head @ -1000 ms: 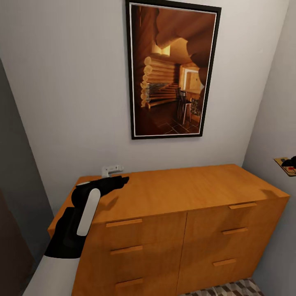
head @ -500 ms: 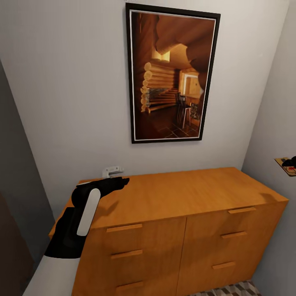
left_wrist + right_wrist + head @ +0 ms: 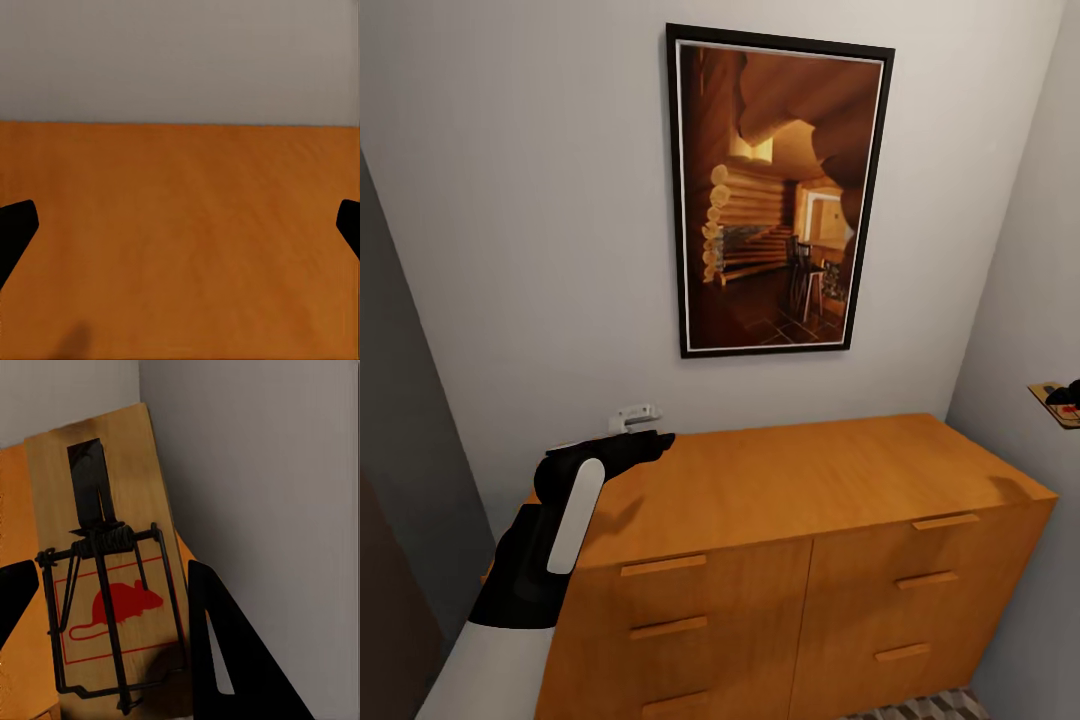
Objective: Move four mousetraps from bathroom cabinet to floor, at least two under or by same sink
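So the only real change from a second back is that the head camera has tipped up a bit: the cabinet and the framed picture sit lower in the head view, while the arms look parked where they were. The mousetrap is pinched in the right gripper, off at the right edge of the head view, up in the air beside the side wall and just past the cabinet's right end. It's a thin stiff wooden board, surely featherlight, so I'd say grab it by the long edges and keep clear of the wire bar and spring. Its long axis runs out ahead of the gripper, the red mouse print nearest the fingers and the dark metal tab further out. The left gripper hangs spread wide with nothing in it over the cabinet's bare top.
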You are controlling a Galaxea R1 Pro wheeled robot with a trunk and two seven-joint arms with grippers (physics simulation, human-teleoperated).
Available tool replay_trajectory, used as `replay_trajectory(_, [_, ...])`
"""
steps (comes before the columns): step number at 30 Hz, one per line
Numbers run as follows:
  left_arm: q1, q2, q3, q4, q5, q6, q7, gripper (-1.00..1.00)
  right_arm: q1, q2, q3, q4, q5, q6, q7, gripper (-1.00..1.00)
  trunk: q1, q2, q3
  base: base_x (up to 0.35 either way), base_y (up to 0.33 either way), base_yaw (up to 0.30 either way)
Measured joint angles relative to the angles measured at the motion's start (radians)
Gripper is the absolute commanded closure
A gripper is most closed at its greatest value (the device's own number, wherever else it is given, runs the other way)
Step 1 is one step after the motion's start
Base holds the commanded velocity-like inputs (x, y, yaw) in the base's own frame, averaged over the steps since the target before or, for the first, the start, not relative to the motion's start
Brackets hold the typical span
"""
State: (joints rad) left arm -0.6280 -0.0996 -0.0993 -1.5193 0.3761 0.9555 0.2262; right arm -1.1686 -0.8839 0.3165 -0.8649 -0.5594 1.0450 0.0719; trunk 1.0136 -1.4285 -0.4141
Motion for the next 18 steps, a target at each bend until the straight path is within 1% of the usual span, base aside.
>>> replay_trajectory(5, [0.0,0.0,0.0,0.0,0.0,-0.002,0.0,-1.0,0.0,0.001,0.0,0.0,0.0,0.0,-0.001,1.0,-0.019,0.035,0.016,0.0,0.0,0.0])
replay_trajectory(18, [0.0,-0.003,0.0,-0.004,0.0,-0.002,0.0,-1.0,0.0,0.0,0.0,0.0,0.0,0.0,-0.001,1.0,-0.019,0.035,0.016,0.0,0.0,0.0])
